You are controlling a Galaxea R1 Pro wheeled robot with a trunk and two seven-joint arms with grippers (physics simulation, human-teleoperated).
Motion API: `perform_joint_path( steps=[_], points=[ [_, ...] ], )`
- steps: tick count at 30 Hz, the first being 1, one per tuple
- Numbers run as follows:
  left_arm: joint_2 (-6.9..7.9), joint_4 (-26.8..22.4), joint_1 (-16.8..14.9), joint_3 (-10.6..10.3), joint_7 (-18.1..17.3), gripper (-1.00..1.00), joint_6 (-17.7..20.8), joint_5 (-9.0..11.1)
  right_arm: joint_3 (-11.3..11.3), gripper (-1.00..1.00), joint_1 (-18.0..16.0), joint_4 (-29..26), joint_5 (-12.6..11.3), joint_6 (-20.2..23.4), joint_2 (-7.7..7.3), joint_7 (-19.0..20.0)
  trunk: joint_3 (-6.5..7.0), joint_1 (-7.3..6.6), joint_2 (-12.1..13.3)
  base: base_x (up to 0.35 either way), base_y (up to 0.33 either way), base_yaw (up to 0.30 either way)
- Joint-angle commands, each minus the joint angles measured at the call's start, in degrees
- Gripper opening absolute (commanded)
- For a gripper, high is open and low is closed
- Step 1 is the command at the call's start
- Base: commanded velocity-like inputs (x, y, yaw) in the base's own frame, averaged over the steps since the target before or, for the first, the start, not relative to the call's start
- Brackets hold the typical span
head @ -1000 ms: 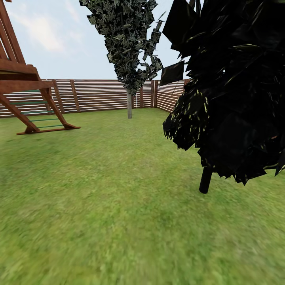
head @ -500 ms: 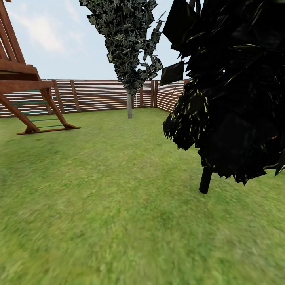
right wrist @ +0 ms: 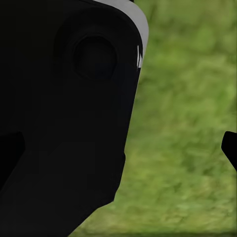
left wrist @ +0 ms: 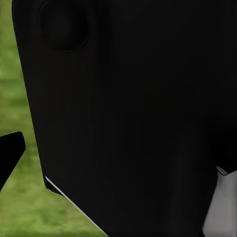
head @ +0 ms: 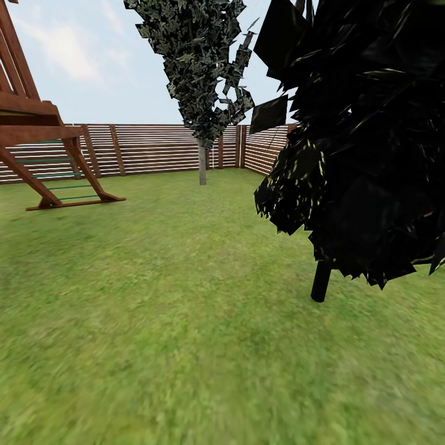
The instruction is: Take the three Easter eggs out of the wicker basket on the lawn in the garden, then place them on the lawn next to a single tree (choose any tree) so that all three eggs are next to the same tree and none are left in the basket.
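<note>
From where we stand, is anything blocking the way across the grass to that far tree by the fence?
Nothing visible does: the lawn runs open to the far tree. The dark tree stands off to the right, the wooden play frame off to the left.

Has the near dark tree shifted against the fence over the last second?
No. The dark tree's trunk keeps its place on the lawn relative to the fence and the wooden play frame.
</note>
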Motion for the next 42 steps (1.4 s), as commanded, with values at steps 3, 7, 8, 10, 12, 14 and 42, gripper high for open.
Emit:
perform_joint_path(
  steps=[3, 7, 8, 10, 12, 14, 42],
  points=[
    [-0.02, -0.15, 0.05, -0.04, -0.11, 1.00, -0.03, -0.01, 0.33, 1.00, -0.08, 0.13, 0.07, -0.05, 0.01, 0.02, -0.04, 0.00, -0.02, 0.000, 0.000, 0.000],
    [-0.03, -0.15, 0.05, -0.04, -0.11, 1.00, -0.02, -0.01, 0.34, 1.00, -0.08, 0.13, 0.07, -0.05, 0.01, 0.01, -0.04, 0.00, -0.02, 0.000, 0.000, 0.000],
    [-0.02, -0.16, 0.05, -0.04, -0.11, 1.00, -0.01, 0.00, 0.34, 1.00, -0.08, 0.13, 0.07, -0.05, 0.01, 0.01, -0.04, 0.00, -0.02, 0.000, 0.000, 0.000],
    [-0.02, -0.15, 0.05, -0.04, -0.11, 1.00, 0.01, -0.02, 0.34, 1.00, -0.08, 0.13, 0.07, -0.05, 0.01, 0.01, -0.04, 0.00, -0.02, 0.000, 0.000, 0.000],
    [0.00, -0.16, 0.05, -0.04, -0.11, 1.00, -0.01, 0.00, 0.34, 1.00, -0.08, 0.13, 0.07, -0.05, 0.01, 0.05, -0.04, 0.00, -0.02, 0.000, 0.000, 0.000],
    [0.01, -0.16, 0.05, -0.04, -0.11, 1.00, 0.00, -0.01, 0.34, 1.00, -0.08, 0.13, 0.07, -0.05, 0.01, 0.04, -0.04, 0.00, -0.02, 0.000, 0.000, 0.000],
    [-0.02, -0.15, 0.05, -0.04, -0.11, 1.00, -0.01, 0.00, 0.34, 1.00, -0.08, 0.13, 0.07, -0.05, 0.01, 0.03, -0.04, 0.00, -0.02, 0.000, 0.000, 0.000]
  ],
)
